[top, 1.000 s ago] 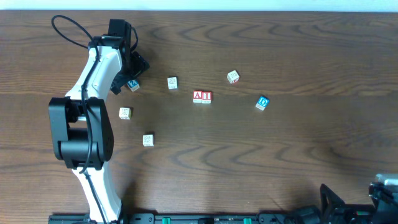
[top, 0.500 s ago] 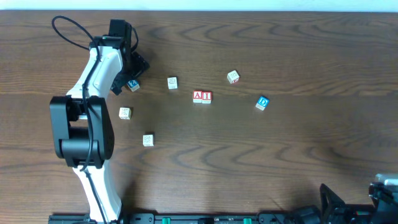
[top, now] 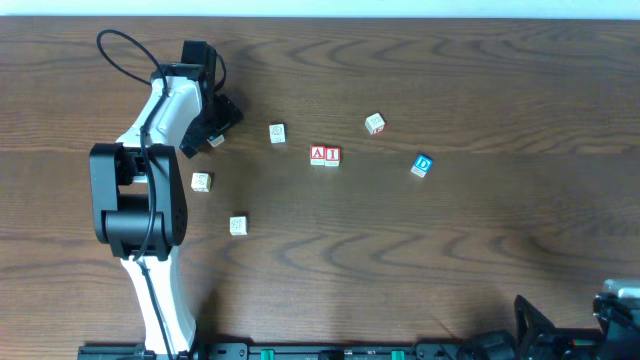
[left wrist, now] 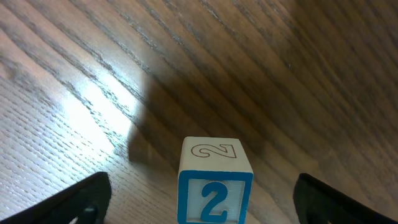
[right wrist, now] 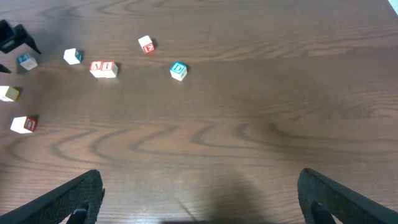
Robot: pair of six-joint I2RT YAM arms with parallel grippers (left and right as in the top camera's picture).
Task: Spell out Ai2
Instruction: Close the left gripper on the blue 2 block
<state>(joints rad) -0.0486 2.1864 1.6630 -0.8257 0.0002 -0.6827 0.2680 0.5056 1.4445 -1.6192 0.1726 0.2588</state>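
Left hand (left wrist: 202, 193) is held wide, its fingers (left wrist: 81, 202) set either side of the 2 cube (left wrist: 216, 186), with a gap on each flank; nothing is gripped. Right hand (right wrist: 199, 186) is likewise spread wide and empty, well away from the A (top: 318, 154). The I (top: 332, 155) is seen touching the A on its right side, so the spot just beyond the I is judged to be where the 2 cube belongs. That cube is found on the worktop (top: 480, 250), well to the left of the A.

The cube is judged light, stiff and smooth-faced. It is unlikely to be harmed by a firm squeeze, but apt to twist if caught by its corners. Two opposite flat sides are best taken, squarely and low down.

The gaps beside the cube are shown only by the left wrist view. In the overhead view the cube is largely hidden under the hand, though its distance from the A is made plain there.
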